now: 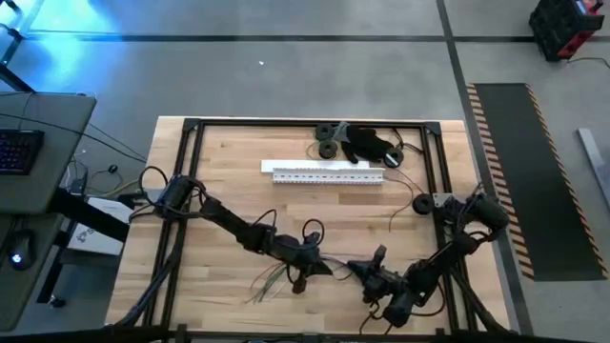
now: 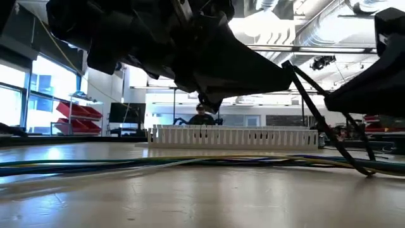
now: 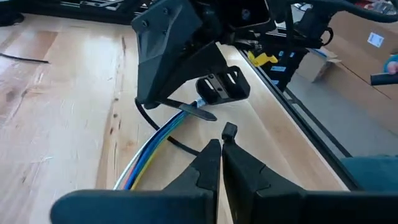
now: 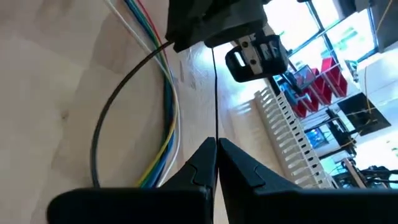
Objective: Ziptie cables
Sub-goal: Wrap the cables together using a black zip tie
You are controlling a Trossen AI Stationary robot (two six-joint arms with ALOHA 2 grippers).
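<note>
At the 6 o'clock side of the light wooden counter (image 1: 229, 181), both dark arms bend low and meet. The left gripper (image 1: 307, 270) reaches in from 9 o'clock with its elbow down near the wood. The right gripper (image 1: 374, 276) reaches in from 3 o'clock, folded back toward the first one.

The thin floppy cables (image 1: 272, 278) lie flat just beside the left gripper, fanning out toward 7 o'clock. In the left wrist view they show as blue, yellow, white and red wires (image 3: 149, 152) in one bunch, and they pass below the other arm's jaws. In that view the left jaws look pressed together, with a thin dark strip (image 3: 180, 144) running in toward them. In the right wrist view the right jaws are together on a thin dark line (image 4: 214, 99).

The low view shows the cables (image 2: 158, 163) stretched long, side to side across the wood. Behind them stands a long white slotted strip (image 2: 234, 136). The high view shows that strip (image 1: 329, 172) at 12 o'clock, with black round parts (image 1: 330, 138) past it.
</note>
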